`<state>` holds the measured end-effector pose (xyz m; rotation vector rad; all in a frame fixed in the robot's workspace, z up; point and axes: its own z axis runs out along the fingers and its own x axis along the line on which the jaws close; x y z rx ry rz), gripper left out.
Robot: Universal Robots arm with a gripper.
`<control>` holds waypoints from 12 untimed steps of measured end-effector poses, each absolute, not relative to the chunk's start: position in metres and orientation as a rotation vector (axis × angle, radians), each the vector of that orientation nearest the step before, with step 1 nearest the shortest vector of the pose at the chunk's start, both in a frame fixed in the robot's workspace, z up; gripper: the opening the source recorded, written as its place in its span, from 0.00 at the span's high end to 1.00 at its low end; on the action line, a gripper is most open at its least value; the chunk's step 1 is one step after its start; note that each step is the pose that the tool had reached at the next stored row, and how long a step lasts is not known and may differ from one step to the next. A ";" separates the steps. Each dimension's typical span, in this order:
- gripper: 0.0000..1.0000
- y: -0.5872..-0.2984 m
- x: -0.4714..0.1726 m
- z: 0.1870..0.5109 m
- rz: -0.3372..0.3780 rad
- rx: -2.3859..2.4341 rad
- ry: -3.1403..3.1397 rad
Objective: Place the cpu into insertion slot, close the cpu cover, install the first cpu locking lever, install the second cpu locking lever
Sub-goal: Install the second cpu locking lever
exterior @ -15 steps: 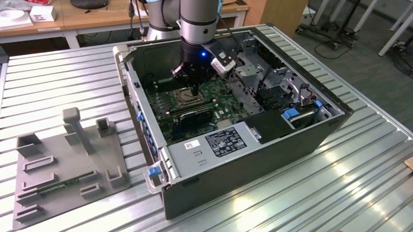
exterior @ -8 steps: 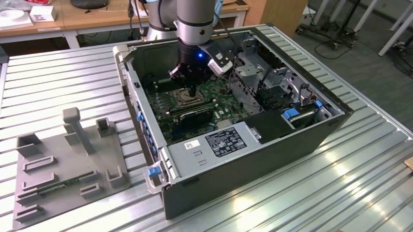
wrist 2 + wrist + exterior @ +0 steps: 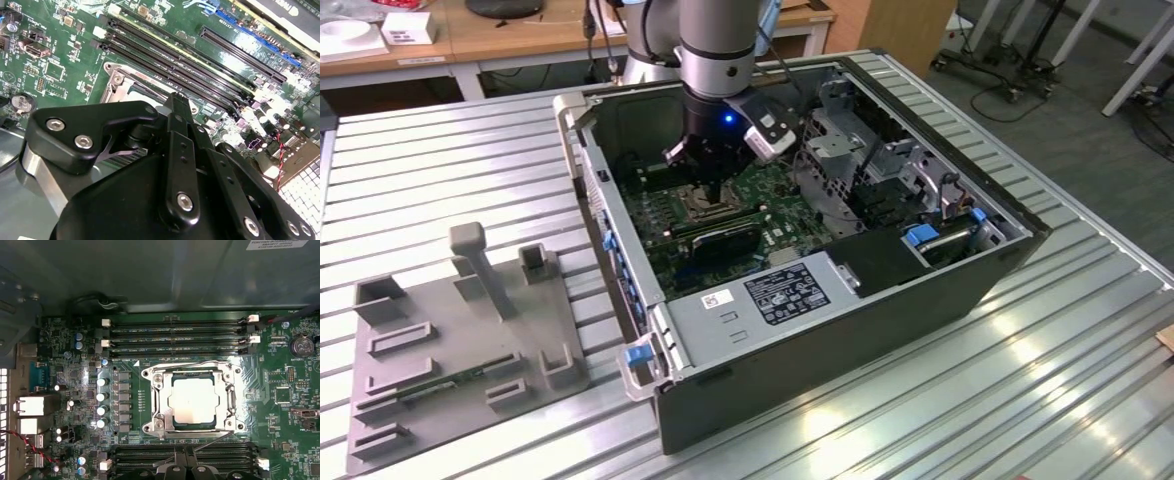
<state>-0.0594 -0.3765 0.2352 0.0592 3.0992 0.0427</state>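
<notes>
You are looking at the arm reaching down into the open computer case [image 3: 881,300], which is lying on its side on the ribbed metal table [image 3: 1067,400]. The gripper [image 3: 707,178] is hanging low over the green motherboard [image 3: 767,215], right above the insertion slot [image 3: 704,205] in the exterior view. In the first wrist view the cpu [image 3: 195,401] is sitting flat in the insertion slot [image 3: 156,401], its dull silver top showing through the cut-out of the cpu cover [image 3: 226,401], which is lying down over the chip. A thin wire lever [image 3: 210,441] is running slantwise along the socket edge nearest the gripper. The fingers are pressed together; in the second wrist view the black linkage of the gripper [image 3: 176,107] is hiding the tips and most of the socket rim [image 3: 125,82]. Long black memory slots [image 3: 177,337] are lying on both sides of the socket. On the exterior view's left, close beside the case, a grey fixture plate [image 3: 447,345] is resting on the table
</notes>
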 end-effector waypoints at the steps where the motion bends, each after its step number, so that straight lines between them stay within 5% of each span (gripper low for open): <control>1: 0.89 -0.376 -0.059 0.235 0.043 0.059 3.099; 12: 0.89 -0.376 -0.062 0.235 0.043 0.060 3.099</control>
